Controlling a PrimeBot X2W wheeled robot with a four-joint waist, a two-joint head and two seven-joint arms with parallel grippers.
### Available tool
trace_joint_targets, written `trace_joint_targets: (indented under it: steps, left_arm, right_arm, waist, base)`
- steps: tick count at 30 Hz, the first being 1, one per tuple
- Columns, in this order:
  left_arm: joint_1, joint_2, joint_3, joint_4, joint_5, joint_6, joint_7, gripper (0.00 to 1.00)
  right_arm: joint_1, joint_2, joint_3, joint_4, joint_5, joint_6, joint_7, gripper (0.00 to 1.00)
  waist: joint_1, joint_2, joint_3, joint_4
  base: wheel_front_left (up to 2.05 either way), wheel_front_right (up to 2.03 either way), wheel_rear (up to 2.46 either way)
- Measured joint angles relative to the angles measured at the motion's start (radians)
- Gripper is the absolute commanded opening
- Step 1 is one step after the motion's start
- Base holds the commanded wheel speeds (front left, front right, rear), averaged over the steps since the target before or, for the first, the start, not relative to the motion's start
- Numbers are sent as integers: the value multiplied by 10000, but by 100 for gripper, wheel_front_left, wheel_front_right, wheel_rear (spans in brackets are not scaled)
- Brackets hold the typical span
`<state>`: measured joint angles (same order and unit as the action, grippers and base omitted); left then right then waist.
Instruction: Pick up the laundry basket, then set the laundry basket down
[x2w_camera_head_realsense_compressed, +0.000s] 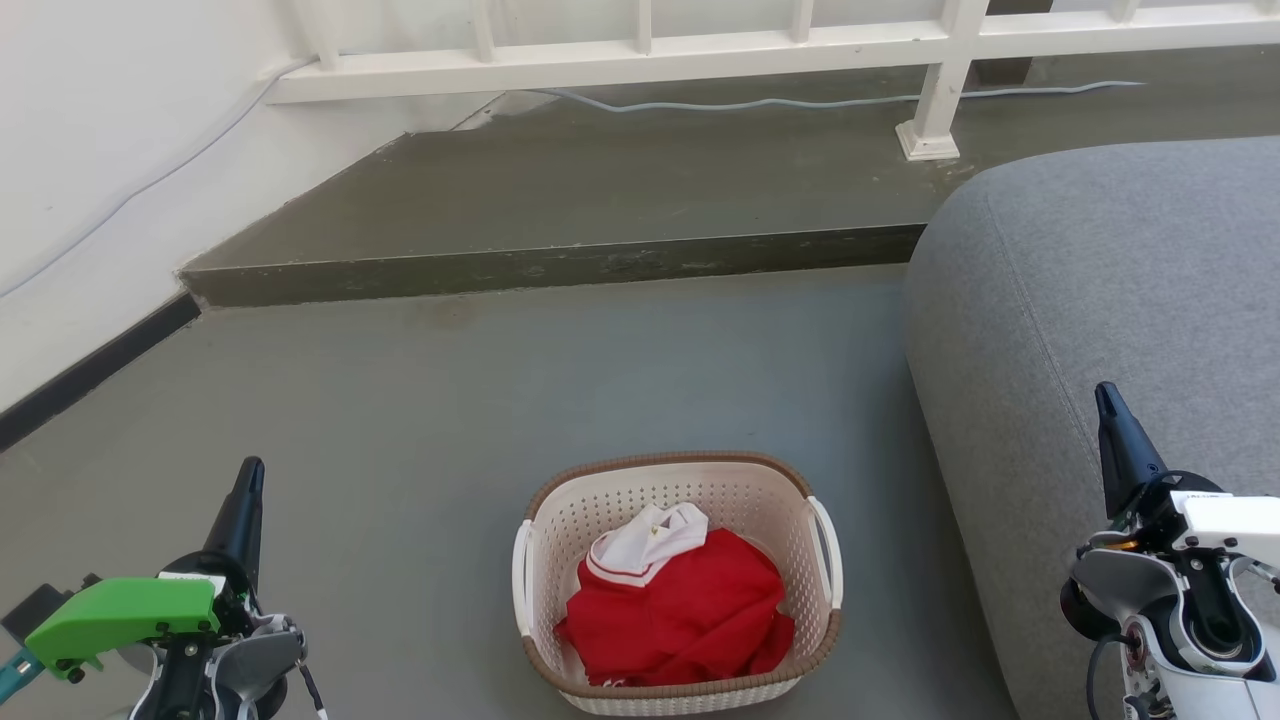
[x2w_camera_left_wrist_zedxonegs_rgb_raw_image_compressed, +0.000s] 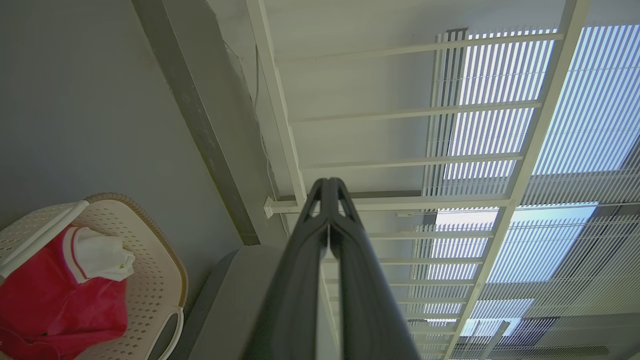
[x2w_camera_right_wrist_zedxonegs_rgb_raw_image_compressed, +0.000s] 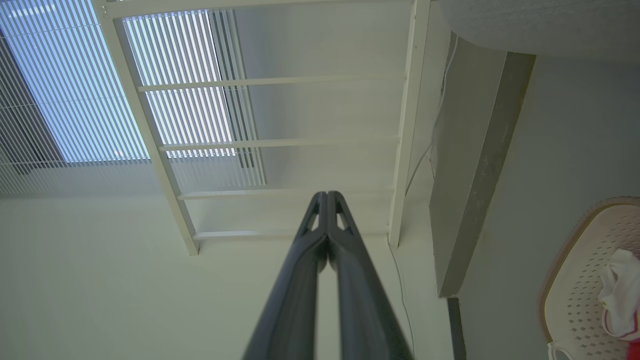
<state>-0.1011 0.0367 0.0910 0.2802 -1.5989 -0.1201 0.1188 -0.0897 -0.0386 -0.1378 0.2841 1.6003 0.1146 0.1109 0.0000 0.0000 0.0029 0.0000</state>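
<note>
- Left gripper (x2w_camera_left_wrist_zedxonegs_rgb_raw_image_compressed: 328, 186) and right gripper (x2w_camera_right_wrist_zedxonegs_rgb_raw_image_compressed: 327, 196): fingers pressed together, holding nothing, one raised at each side.
- Laundry basket (x2w_camera_head_realsense_compressed: 600, 505): upright on the floor (x2w_camera_head_realsense_compressed: 400, 420) between the grippers, apart from both, near the sofa (x2w_camera_head_realsense_compressed: 1100, 280), with a red garment (x2w_camera_head_realsense_compressed: 690, 600) inside.
- Stage: fits either a basket awaiting its lift or one already set down; undecidable here.
- Views: the wrist views settle finger closure; the head view gives both white handles (x2w_camera_head_realsense_compressed: 522, 575).

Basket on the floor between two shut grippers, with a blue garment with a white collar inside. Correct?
Not quite. The head view shows the garment in the basket is red, not blue, with a white collar. The rest stands: the basket is on the floor between the left gripper and right gripper, both shut.
</note>
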Motion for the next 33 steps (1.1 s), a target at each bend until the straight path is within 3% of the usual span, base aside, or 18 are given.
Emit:
trace_joint_targets:
  steps: [33]
  left_arm:
    - [3,0,-6,-13,0,0,-8,0]
  right_arm:
    - [1,0,0,-19,2,29,0,0]
  waist:
    - [0,0,1,0]
  base:
    - [0,0,0]
